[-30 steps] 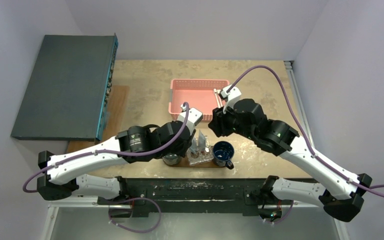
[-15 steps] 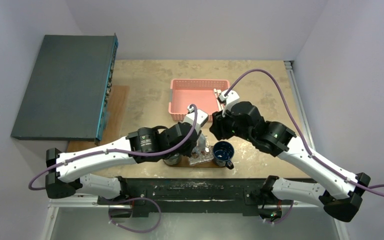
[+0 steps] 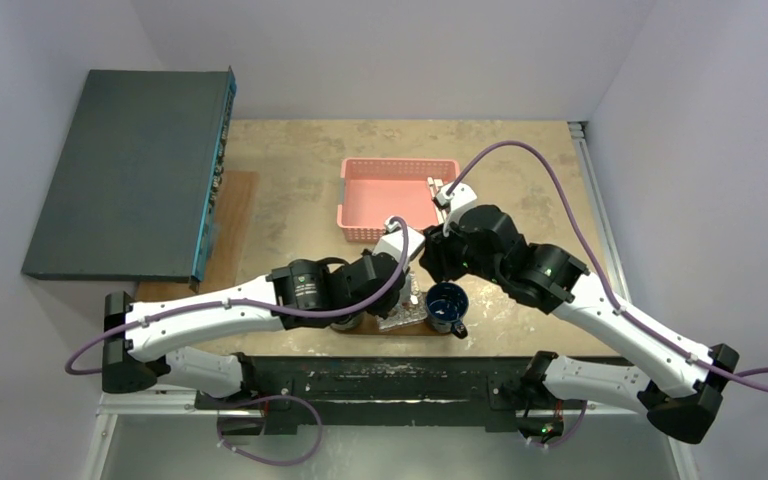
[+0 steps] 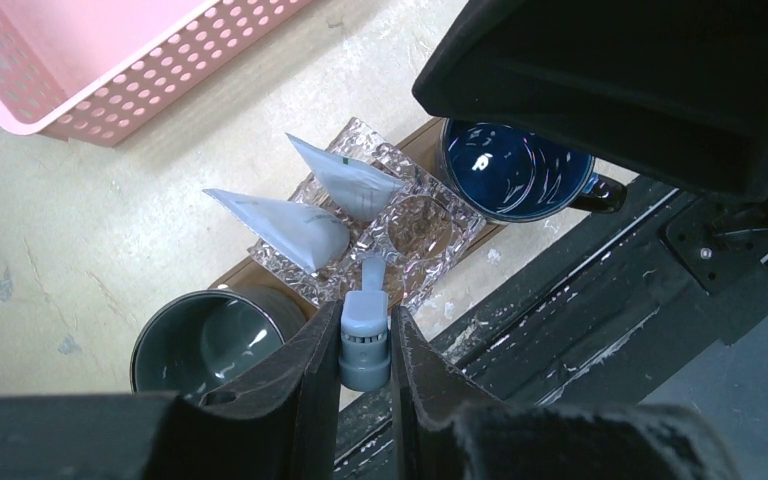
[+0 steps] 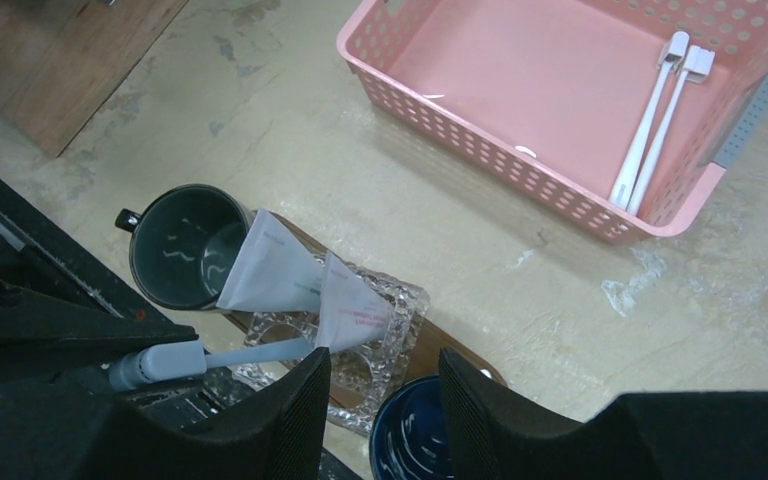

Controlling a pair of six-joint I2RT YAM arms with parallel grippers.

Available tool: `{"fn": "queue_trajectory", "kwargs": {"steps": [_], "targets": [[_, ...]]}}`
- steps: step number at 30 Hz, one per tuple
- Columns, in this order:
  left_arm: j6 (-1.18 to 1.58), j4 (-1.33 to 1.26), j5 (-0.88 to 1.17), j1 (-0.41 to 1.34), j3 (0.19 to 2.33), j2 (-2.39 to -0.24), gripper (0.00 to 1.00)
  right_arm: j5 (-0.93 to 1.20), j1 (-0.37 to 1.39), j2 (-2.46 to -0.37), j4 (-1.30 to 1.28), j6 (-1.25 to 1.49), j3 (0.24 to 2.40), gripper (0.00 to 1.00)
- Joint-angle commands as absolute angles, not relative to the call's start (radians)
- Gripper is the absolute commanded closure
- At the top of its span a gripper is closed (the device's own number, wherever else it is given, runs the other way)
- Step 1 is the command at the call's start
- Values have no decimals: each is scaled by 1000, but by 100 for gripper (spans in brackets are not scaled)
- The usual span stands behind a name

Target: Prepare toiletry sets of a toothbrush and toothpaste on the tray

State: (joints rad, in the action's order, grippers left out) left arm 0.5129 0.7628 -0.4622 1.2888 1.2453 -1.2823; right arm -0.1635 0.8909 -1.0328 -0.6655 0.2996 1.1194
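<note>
Left tool (image 4: pixel 365 328) — clamped on a pale blue toothbrush (image 5: pixel 240 354), its tip at the cut-glass holder (image 4: pixel 422 226) on the tray (image 5: pixel 438 345). Right tool (image 5: pixel 385 370) — jaws parted, empty, above that holder; two toothpaste tubes (image 4: pixel 290 226) stand in it.

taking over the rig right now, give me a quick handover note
Grippers: left gripper shut on a toothbrush, whose tip is over the glass holder. The right gripper is open and empty, above the tray.
Things: two toothpaste tubes stand in the holder on the tray, between a grey mug and a blue mug. Two spare brushes lie in the basket.
Done: tubes on the tray.
Left: set down the held toothbrush, then probably fetch the spare brushes.
</note>
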Motion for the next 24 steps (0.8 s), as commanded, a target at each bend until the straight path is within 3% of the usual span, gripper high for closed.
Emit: {"fn": "queue_trajectory", "kwargs": {"steps": [1, 24], "targets": [[512, 710, -506, 1304, 1231, -1285, 100, -170, 891, -1032, -638, 310, 1111, 54], [535, 680, -640, 1382, 1174, -1303, 100, -181, 891, -1045, -630, 317, 1096, 53]]}}
